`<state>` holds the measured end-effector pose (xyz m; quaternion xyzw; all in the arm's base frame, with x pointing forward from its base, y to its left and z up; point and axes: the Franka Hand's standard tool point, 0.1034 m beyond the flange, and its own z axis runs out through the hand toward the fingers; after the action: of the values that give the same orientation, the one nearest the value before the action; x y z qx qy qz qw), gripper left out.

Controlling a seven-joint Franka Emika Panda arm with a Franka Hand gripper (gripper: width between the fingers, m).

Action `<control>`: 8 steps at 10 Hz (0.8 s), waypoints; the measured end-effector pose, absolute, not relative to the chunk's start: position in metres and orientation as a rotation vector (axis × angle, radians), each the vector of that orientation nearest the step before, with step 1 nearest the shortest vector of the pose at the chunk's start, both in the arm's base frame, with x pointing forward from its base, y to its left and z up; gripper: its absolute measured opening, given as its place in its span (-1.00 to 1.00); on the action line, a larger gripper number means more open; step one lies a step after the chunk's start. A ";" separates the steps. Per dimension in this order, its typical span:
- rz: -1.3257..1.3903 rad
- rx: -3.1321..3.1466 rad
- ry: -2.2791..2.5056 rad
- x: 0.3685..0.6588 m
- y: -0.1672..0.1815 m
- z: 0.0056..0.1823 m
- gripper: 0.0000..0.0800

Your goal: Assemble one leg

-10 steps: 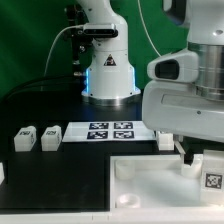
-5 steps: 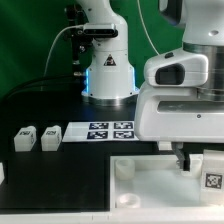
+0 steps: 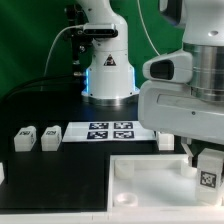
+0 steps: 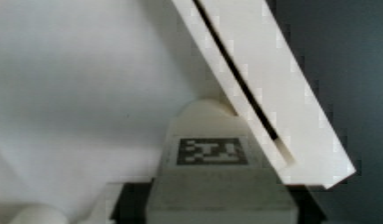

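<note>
My gripper [image 3: 203, 165] is at the exterior view's right, shut on a leg [image 3: 206, 179], a small white block with a black-and-white tag facing the camera. It holds the leg over the right part of the large white square piece [image 3: 150, 178]. In the wrist view the leg [image 4: 209, 150] sits between my dark fingers [image 4: 138, 200], its tag showing, against the white square piece [image 4: 90, 90] and that piece's raised edge [image 4: 259, 90]. Two more legs [image 3: 24, 138] [image 3: 50, 136] stand at the left.
The marker board [image 3: 110, 131] lies in the middle of the black table, in front of the arm's base [image 3: 108, 75]. Another small white block [image 3: 165, 142] sits by the board's right end. A white part shows at the far left edge [image 3: 2, 172].
The gripper and the leg in it have shifted a little toward the exterior view's left; the leg's tag looks about the same size. The large white square piece has shifted slightly left too; the other parts have not moved.
</note>
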<state>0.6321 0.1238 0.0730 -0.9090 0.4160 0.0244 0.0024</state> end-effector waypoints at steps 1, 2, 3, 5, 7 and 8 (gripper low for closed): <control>0.131 -2.629 1.668 0.634 0.124 0.072 -0.27; 0.150 -2.355 1.982 0.635 0.125 0.069 -0.27; 0.115 -2.062 2.252 0.636 0.129 0.069 -0.26; 0.098 -1.795 2.456 0.637 0.128 0.070 -0.26; 0.116 -1.629 2.537 0.632 0.125 0.070 -0.26; 0.115 -1.629 2.537 0.632 0.125 0.069 -0.26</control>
<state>0.6324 0.1249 0.0693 -0.5390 0.8392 0.0382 0.0621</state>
